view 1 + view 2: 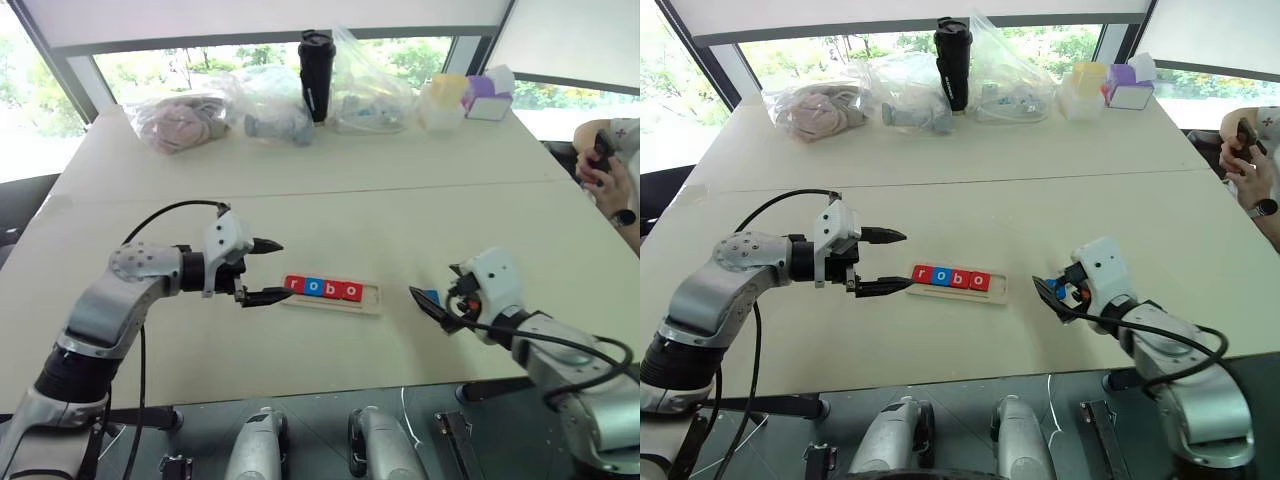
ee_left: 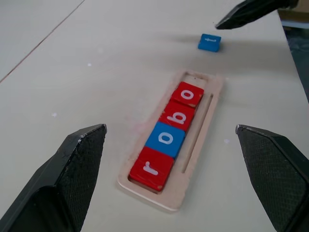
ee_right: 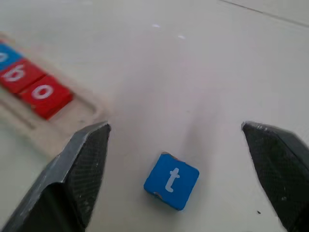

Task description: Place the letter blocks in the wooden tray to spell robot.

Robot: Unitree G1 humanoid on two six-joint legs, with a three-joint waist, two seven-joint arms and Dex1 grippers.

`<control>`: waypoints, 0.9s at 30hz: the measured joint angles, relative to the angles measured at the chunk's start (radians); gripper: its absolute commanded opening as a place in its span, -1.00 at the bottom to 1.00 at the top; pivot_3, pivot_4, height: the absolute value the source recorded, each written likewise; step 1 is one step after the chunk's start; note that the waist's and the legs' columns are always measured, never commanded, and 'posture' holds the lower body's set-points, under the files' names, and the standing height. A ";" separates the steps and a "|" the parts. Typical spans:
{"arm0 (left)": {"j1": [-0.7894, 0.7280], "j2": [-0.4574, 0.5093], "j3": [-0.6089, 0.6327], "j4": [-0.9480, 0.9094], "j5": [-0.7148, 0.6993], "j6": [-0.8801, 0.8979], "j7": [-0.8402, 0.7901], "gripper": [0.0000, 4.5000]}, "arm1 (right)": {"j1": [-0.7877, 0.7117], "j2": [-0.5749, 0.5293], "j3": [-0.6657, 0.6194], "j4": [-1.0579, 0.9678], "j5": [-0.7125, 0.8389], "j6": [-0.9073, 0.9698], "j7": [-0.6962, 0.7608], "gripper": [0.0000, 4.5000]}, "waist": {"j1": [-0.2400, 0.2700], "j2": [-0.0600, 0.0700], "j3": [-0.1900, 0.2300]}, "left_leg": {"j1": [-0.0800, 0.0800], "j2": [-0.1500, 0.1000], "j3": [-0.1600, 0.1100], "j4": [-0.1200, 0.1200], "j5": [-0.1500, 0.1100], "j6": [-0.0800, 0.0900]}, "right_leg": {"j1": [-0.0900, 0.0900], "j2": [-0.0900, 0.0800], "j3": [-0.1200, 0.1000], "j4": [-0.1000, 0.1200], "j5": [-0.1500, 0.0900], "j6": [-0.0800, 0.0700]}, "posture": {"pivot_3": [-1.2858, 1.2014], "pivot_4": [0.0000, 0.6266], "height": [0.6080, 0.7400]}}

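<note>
R pincer spread above blue t block.

tray: r,o,b,o blocks inside | t block: on table, right of tray

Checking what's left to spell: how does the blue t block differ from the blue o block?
The blue t block lies loose on the table, beside the wooden tray; the blue o block sits inside it, second in the row. The t block lies askew; the o block is squared between red blocks. Both are blue with white letters.
</note>
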 measured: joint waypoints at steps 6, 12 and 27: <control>-0.005 0.003 -0.006 0.002 -0.001 0.002 -0.036 1.00 | 0.021 -0.215 -0.004 0.376 0.002 -0.323 0.369 0.97 | 0.002 0.000 0.000 | 0.002 0.000 0.001 0.001 0.000 0.000 | 0.001 0.000 0.000 0.002 0.000 0.000 | 0.03 -0.52 1.00; 0.010 0.016 0.000 -0.004 -0.008 0.023 -0.038 1.00 | -0.089 -0.271 0.109 0.648 -0.048 -0.505 0.552 0.97 | -0.004 -0.001 0.001 | 0.002 0.000 0.001 0.003 0.000 0.000 | 0.001 0.000 0.001 0.003 0.000 0.000 | 0.03 -0.52 1.00; 0.094 0.036 0.043 -0.090 -0.042 0.081 0.029 1.00 | -0.399 -0.211 0.262 0.992 -0.143 -0.706 0.676 0.62 | 0.006 -0.002 0.001 | 0.004 0.000 0.003 0.003 0.000 0.000 | 0.004 0.000 0.000 0.004 0.000 0.000 | 0.03 -0.52 1.00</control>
